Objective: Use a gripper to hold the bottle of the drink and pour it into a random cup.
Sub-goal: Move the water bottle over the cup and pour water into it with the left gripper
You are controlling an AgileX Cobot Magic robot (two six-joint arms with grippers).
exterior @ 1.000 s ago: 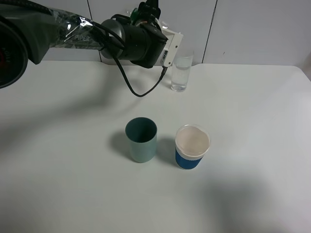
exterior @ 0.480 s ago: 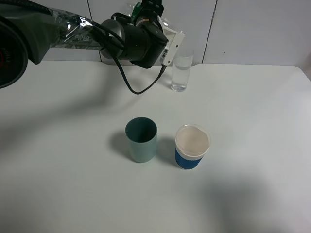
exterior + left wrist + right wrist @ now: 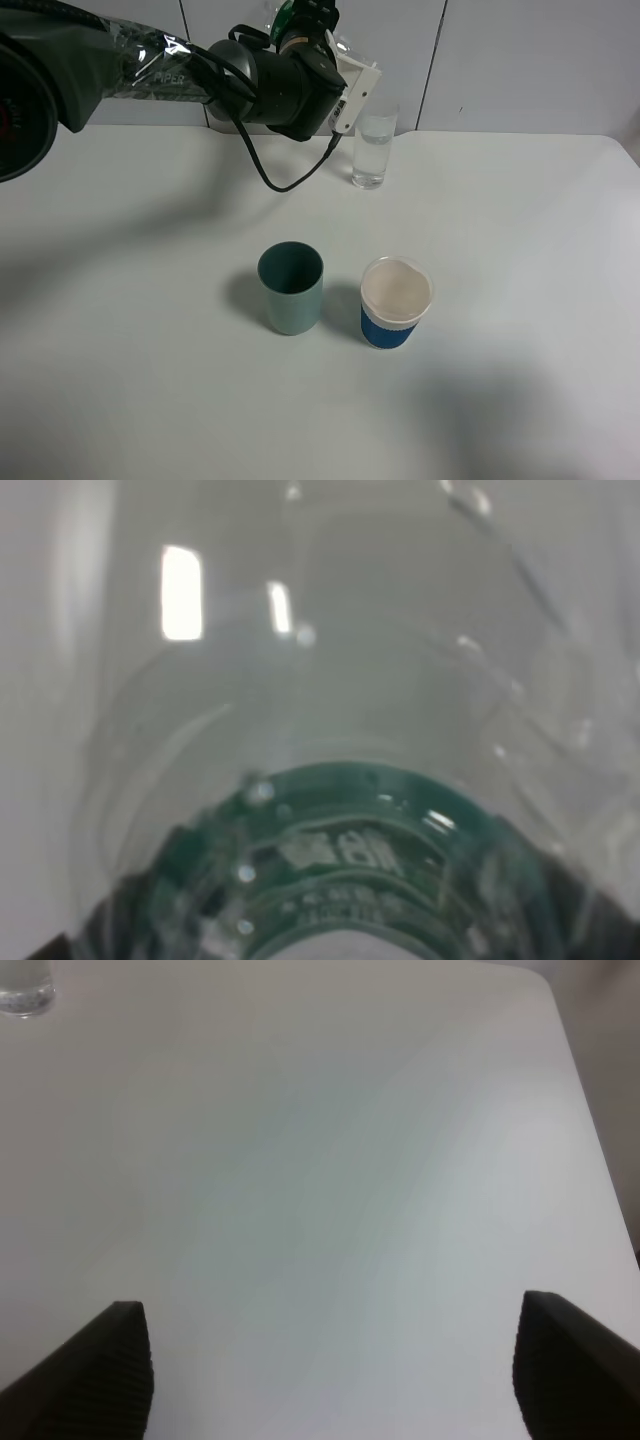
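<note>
Bottle (image 3: pixel 284 14) (image 3: pixel 330 730): clear plastic with a green label, held off the tabletop (image 3: pixel 520 300) at its far edge, up beside and above the glass (image 3: pixel 374 148). The left pincer (image 3: pixel 305 25) is clamped part open on it, and its wrist view is filled by the bottle's clear wall and label. How far the bottle is tipped cannot be told. The glass stands upright, partly filled with clear liquid. Nearer the camera, a teal cup (image 3: pixel 291 288) and a paper cup (image 3: pixel 396 302) stand side by side, apart. The right pincer (image 3: pixel 330 1370) hangs wide open and empty over bare tabletop.
</note>
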